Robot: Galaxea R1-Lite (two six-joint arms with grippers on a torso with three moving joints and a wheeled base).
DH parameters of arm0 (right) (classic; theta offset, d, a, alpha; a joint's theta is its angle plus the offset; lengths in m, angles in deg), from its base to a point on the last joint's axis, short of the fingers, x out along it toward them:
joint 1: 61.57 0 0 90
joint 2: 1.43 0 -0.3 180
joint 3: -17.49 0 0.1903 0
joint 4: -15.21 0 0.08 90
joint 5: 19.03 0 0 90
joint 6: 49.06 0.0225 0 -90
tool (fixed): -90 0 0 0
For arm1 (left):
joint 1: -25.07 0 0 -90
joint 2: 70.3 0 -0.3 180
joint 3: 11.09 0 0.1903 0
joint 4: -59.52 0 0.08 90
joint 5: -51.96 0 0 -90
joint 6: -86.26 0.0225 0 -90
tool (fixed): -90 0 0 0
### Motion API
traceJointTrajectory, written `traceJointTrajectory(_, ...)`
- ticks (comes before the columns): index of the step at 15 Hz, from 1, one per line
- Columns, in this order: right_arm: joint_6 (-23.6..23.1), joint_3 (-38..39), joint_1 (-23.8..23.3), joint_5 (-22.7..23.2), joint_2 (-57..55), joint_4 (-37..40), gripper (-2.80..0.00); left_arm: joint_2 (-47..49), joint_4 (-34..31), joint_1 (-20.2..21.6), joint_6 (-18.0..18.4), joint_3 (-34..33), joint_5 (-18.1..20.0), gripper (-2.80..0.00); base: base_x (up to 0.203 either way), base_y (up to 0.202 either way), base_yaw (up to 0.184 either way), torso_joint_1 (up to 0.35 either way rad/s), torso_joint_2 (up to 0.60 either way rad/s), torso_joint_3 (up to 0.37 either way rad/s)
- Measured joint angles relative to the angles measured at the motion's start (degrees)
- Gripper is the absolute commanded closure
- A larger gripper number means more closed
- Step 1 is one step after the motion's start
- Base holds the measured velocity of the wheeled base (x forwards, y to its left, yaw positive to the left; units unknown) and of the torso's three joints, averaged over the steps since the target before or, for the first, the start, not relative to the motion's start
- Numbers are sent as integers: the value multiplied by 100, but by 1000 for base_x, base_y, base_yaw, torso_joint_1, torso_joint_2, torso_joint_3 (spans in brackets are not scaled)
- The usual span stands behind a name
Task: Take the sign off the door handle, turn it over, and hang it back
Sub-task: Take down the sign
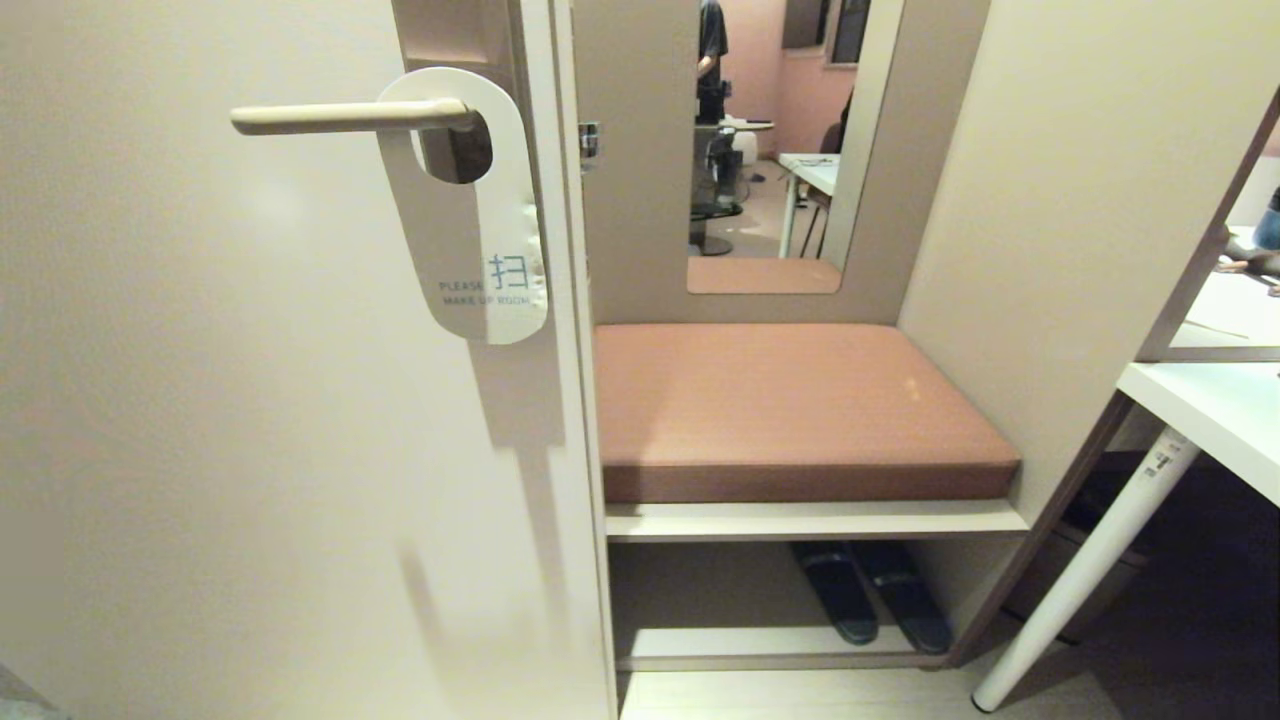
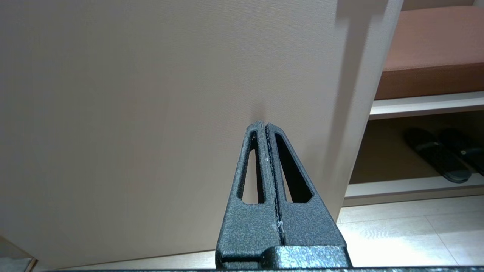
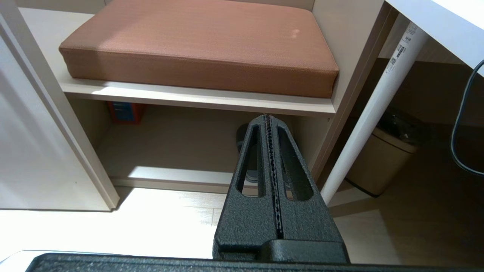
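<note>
Item, the sign [image 1: 470, 215]: I am seeing it hanging on the door handle [image 1: 350, 117], the lever passing through its oval hole, its white "PLEASE MAKE UP ROOM" face turned toward me, its long axis running downward and leaning a little toward the door's edge at the foot. Item, the door handle: it is lying level, free end pointing to my left, elbow meeting the brown backplate [image 1: 455, 40] behind the card. Item, my left gripper [image 2: 266, 126]: I am holding it clenched on nothing, fingers pressed flat together, tip aimed at the plain lower face of the door [image 1: 250, 450]; neither card nor lever is showing in its wrist view, so I am judging the sign to lie above it and somewhat toward the door's edge. Item, my right gripper [image 3: 267, 118]: likewise clenched and empty, pointing at the bench cushion [image 3: 196, 41] and the shelf beneath. I am judging the left arm nearer, and the coming lift to turn on sliding the card leftward off the lever's free end.
</note>
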Motion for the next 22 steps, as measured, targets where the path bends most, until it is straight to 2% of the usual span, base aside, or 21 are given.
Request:
traceJointTrajectory(7, 0, 0, 0, -2, 0, -2, 0, 0, 26, 0, -364, 0, -162, 0, 0, 0, 0, 0, 0, 0)
traceJointTrajectory(17, 2, 0, 0, -1, 0, -1, 0, 0, 22, 0, -362, 0, -168, 0, 0, 0, 0, 0, 0, 0)
traceJointTrajectory(22, 0, 0, 2, 0, 0, -1, 0, 0, 27, 0, -206, 0, -128, 0, 0, 0, 0, 0, 0, 0)
